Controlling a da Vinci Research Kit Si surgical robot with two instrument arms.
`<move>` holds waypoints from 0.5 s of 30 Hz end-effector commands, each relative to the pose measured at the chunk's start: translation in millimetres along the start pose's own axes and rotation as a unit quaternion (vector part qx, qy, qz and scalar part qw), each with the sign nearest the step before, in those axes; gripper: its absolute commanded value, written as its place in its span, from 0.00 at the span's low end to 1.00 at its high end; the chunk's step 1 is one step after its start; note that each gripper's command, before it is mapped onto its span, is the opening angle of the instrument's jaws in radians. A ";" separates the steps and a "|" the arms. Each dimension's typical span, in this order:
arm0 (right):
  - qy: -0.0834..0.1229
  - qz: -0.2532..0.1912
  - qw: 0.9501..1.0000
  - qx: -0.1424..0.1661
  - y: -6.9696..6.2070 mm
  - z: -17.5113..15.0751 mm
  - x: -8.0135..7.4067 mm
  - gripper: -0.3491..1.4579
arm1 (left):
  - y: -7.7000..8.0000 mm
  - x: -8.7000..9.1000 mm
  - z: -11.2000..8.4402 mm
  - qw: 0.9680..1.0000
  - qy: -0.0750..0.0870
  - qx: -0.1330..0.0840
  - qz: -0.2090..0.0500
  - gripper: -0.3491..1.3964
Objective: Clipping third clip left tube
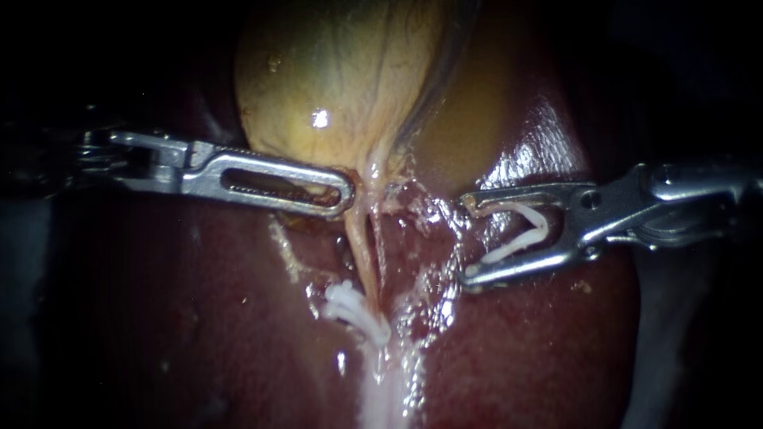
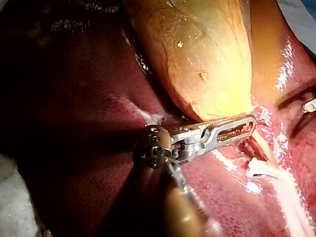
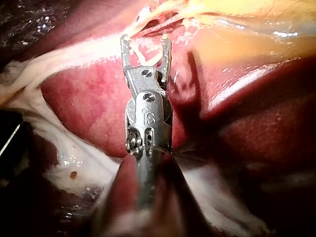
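The yellow gallbladder (image 1: 334, 79) lies on the dark red liver (image 1: 199, 318). A pale tube (image 1: 362, 246) runs down from its neck, and two white clips (image 1: 350, 308) sit on the tube lower down. My left instrument (image 1: 343, 193) holds its slotted jaws shut on the gallbladder's lower edge, just left of the tube; it also shows in the left wrist view (image 2: 249, 123). My right instrument (image 1: 467, 237) stands to the right of the tube, clear of it. Its jaws are spread wide and carry a white clip (image 1: 524, 234) between them (image 3: 145, 47).
Glistening raw tissue (image 1: 425, 214) lies between the tube and the right instrument's jaws. A white strand (image 1: 381, 397) runs from the clips to the lower edge. In the left wrist view the right instrument's tip (image 2: 310, 104) shows beyond the gallbladder.
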 end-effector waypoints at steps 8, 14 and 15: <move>0.000 0.000 1.000 -0.001 0.0 0.1 0.0 0.47 | 0.4 -0.1 -0.6 1.000 -0.001 -0.001 0.000 0.00; 0.000 0.000 1.000 -0.001 0.0 0.4 0.1 0.47 | 1.7 0.4 -1.9 1.000 -0.003 -0.004 -0.004 0.00; 0.000 0.000 1.000 -0.001 0.0 0.4 0.1 0.47 | 2.1 0.6 -2.2 1.000 -0.004 -0.005 -0.004 0.00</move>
